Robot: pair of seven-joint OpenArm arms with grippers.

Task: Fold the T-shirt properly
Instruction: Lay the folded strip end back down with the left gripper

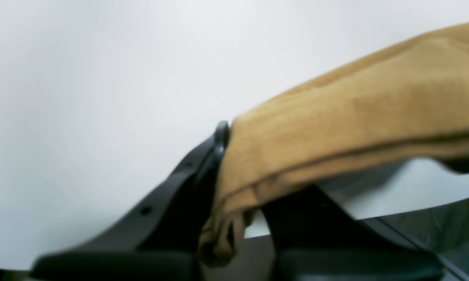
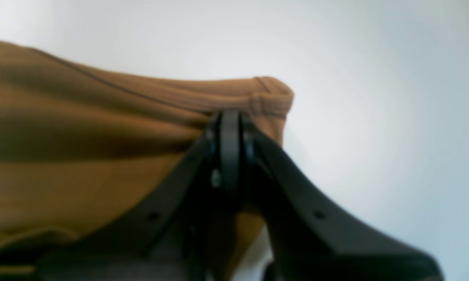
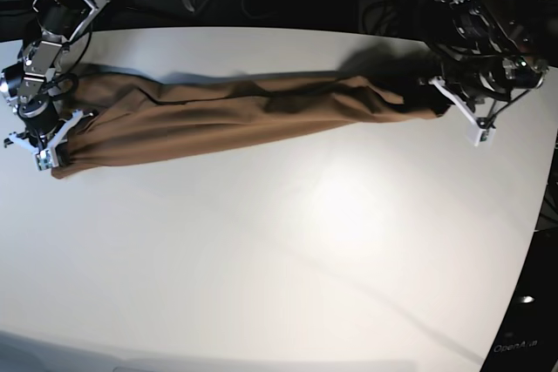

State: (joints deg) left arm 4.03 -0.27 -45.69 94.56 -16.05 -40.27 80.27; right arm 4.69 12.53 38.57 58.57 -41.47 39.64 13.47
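Tan T-shirt (image 3: pixel 235 111) pinched by both clamped hands: left hand (image 3: pixel 449 102), right hand (image 3: pixel 59 147).

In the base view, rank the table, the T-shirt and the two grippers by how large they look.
1. Table: fills most of the view.
2. T-shirt: a long band stretched between the arms.
3. Left gripper and right gripper: both small and alike, partly hidden by cloth, so I will not rank them.

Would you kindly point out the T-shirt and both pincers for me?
T-shirt (image 3: pixel 253 111), base view, middle of the stretched cloth.
Left pincer (image 1: pixel 222 136), left wrist view, fingertip against the cloth.
Right pincer (image 2: pixel 230 117), right wrist view, closed fingertips.
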